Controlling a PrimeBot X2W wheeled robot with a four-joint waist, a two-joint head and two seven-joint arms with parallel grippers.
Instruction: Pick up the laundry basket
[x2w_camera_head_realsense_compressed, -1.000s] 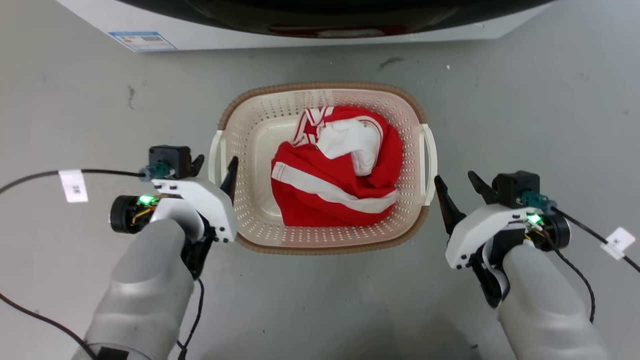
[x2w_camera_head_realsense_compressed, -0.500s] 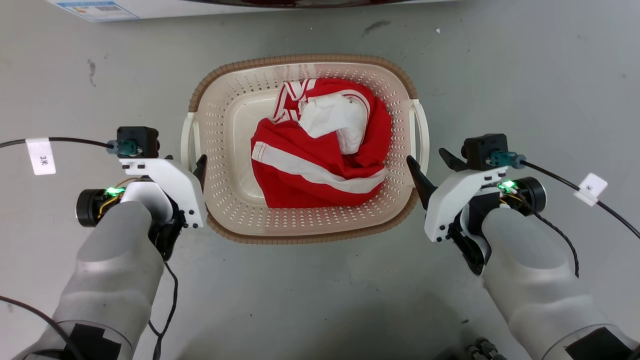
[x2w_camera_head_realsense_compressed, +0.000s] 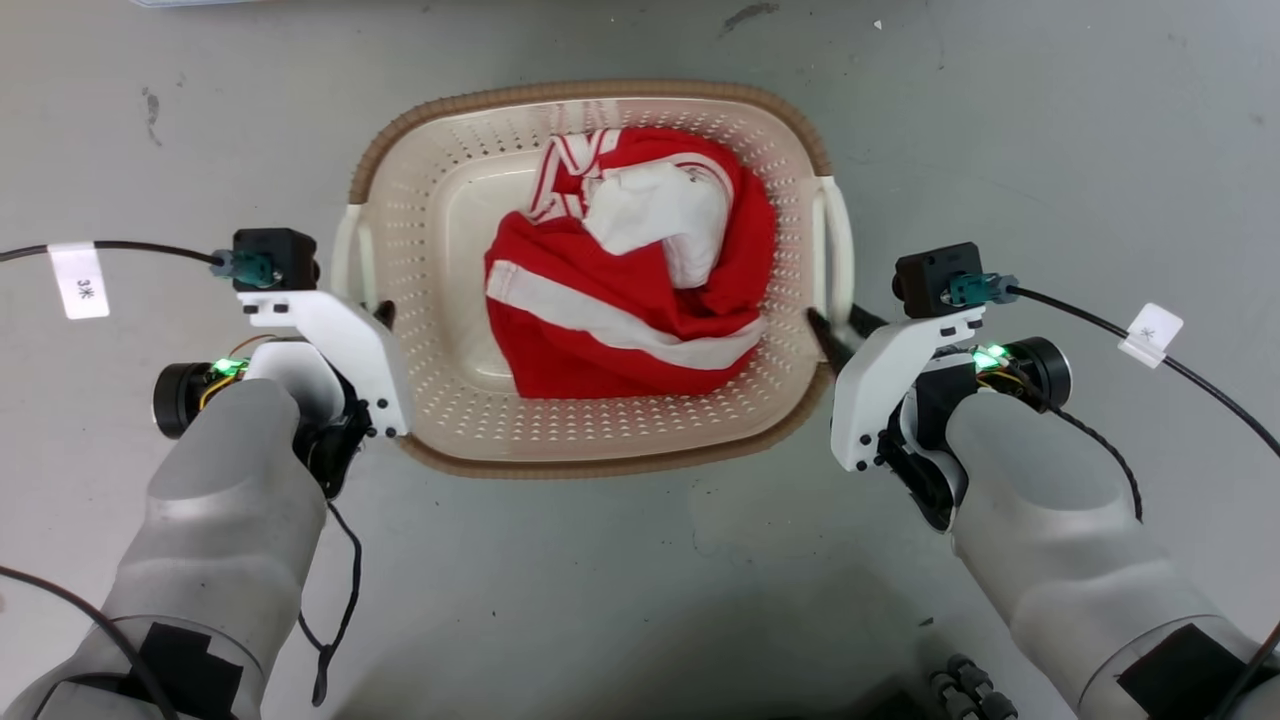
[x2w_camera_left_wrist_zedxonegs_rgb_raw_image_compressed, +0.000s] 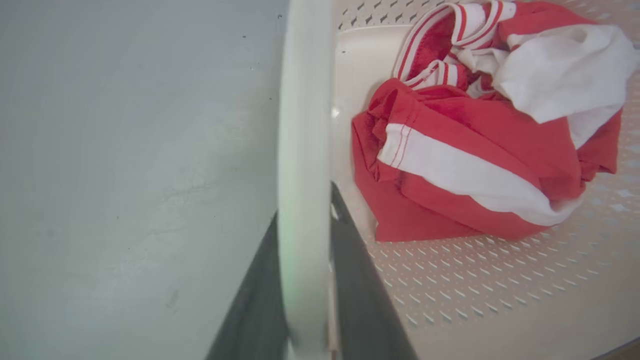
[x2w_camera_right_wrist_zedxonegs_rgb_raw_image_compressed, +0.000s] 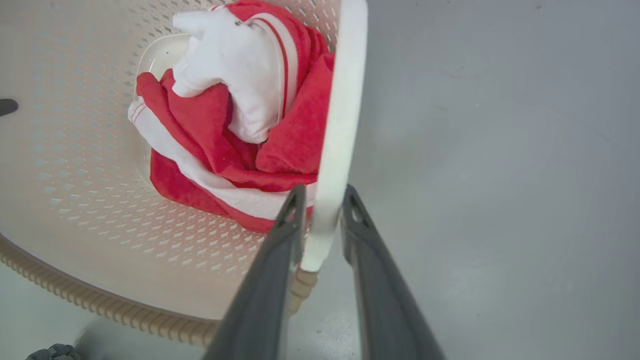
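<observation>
The laundry basket (x2w_camera_head_realsense_compressed: 590, 92), cream and perforated with a brown woven rim, stands on the grey floor between my arms. It holds a crumpled red and white garment (x2w_camera_head_realsense_compressed: 620, 310). My left gripper (x2w_camera_head_realsense_compressed: 376, 314) is at the basket's white left handle (x2w_camera_head_realsense_compressed: 345, 250). In the left wrist view its fingers (x2w_camera_left_wrist_zedxonegs_rgb_raw_image_compressed: 350, 260) press both sides of that handle (x2w_camera_left_wrist_zedxonegs_rgb_raw_image_compressed: 305, 125). My right gripper (x2w_camera_head_realsense_compressed: 840, 322) is at the white right handle (x2w_camera_head_realsense_compressed: 838, 240). In the right wrist view the right gripper (x2w_camera_right_wrist_zedxonegs_rgb_raw_image_compressed: 324, 189) is closing on the handle's (x2w_camera_right_wrist_zedxonegs_rgb_raw_image_compressed: 342, 100) lower end.
Grey floor (x2w_camera_head_realsense_compressed: 1050, 150) lies all around the basket. Black cables with white tags (x2w_camera_head_realsense_compressed: 82, 285) trail from both wrists. A dark ribbed object (x2w_camera_head_realsense_compressed: 965, 690) sits at the bottom edge near my right arm.
Both grippers moved in from beside the basket and are closing on its side handles. The camera tilted down, so the white appliance at the top has left the picture.
</observation>
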